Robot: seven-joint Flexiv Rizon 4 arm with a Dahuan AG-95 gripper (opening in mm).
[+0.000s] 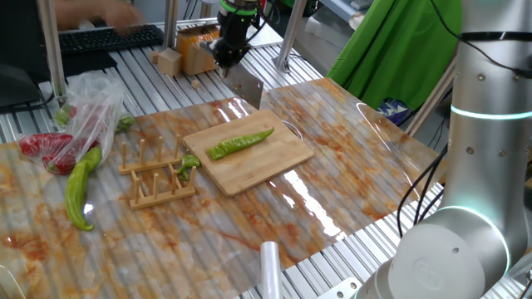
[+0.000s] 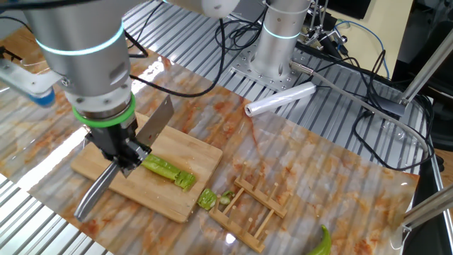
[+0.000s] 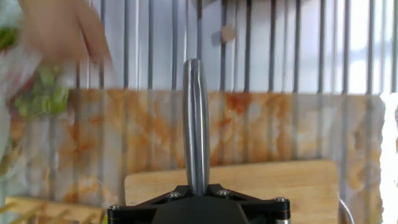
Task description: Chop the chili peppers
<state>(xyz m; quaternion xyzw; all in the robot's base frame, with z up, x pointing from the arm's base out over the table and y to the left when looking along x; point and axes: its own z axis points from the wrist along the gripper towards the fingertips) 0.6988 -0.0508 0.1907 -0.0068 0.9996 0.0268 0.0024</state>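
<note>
Chili pepper: one slim green piece lying near the middle of the cutting board, long axis running roughly along the board's length; cut end toward the wooden rack. Two small cut chunks lie off the board's edge, just beside the rack. Pincer: pressed together on the knife handle, blade raised over the board's far edge, the pepper below and toward the board's centre. Judged: blade must come across the pepper's length.
</note>
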